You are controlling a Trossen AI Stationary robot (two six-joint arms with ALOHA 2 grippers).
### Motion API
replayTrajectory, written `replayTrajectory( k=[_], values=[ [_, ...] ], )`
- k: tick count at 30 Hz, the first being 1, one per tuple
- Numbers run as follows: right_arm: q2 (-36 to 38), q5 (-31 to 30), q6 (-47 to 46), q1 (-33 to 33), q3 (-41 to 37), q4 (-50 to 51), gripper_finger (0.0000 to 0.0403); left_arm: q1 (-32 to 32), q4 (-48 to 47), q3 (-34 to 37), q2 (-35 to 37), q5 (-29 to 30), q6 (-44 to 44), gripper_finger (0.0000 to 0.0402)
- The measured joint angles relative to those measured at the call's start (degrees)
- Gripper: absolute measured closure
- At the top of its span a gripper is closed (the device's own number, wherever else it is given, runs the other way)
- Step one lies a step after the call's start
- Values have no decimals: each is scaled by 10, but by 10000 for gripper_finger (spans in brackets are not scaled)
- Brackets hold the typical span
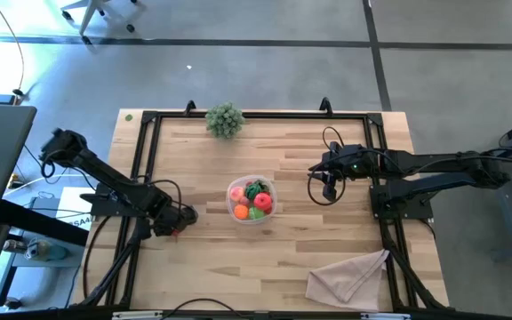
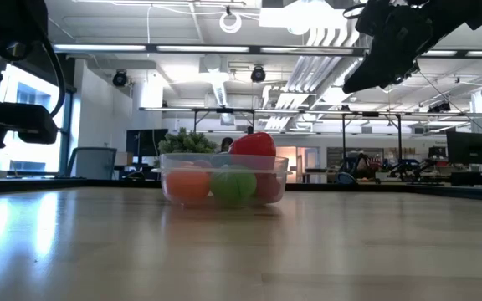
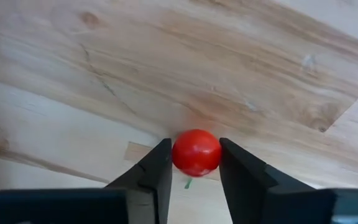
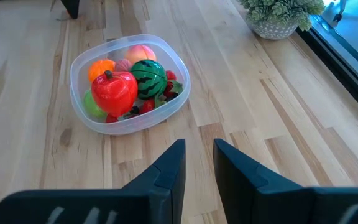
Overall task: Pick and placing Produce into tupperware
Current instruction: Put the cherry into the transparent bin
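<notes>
The clear tupperware (image 1: 252, 201) sits mid-table and holds several toy fruits: a red apple (image 4: 114, 90), a striped green ball (image 4: 148, 74), an orange one (image 4: 100, 67) and a peach-pink one (image 4: 140, 52). It also shows in the low view (image 2: 224, 179). My left gripper (image 3: 196, 143) is left of the container, near the table's left side (image 1: 183, 217), shut on a small red round fruit (image 3: 196, 152). My right gripper (image 4: 199, 144) hovers open and empty right of the container (image 1: 327, 187), high above the table in the low view (image 2: 383, 58). My left gripper pinches the small red round fruit between its two fingers, one finger (image 3: 160, 165) on each side of its widest part (image 3: 180, 154). A green stem bit (image 3: 188, 183) shows under the fruit. The fingers point down at the table; whether the fruit is lifted clear, I cannot tell.
A bushy grey-green plant sprig (image 1: 225, 119) stands at the far edge. A beige cloth (image 1: 349, 277) lies crumpled at the near right corner. A black frame rail (image 1: 256, 116) runs around the tabletop. Bare wood (image 1: 212, 267) lies between the container and the near edge.
</notes>
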State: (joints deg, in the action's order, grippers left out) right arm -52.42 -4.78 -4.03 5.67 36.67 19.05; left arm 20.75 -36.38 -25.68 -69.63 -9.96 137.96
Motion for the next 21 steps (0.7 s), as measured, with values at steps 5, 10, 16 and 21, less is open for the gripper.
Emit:
replayTrajectory(
  k=[5, 10, 16, 21],
  values=[
    [0, 0, 0, 0, 0, 0, 331, 0, 4, 1, -7, 0, -2, 278],
    [0, 0, 0, 0, 0, 0, 331, 0, 5, 1, -6, 2, -15, 284],
    [0, 0, 0, 0, 0, 0, 331, 0, 6, 1, -6, 2, -14, 301],
    [0, 0, 0, 0, 0, 0, 331, -1, 7, 2, -6, 2, -25, 286]
  ],
)
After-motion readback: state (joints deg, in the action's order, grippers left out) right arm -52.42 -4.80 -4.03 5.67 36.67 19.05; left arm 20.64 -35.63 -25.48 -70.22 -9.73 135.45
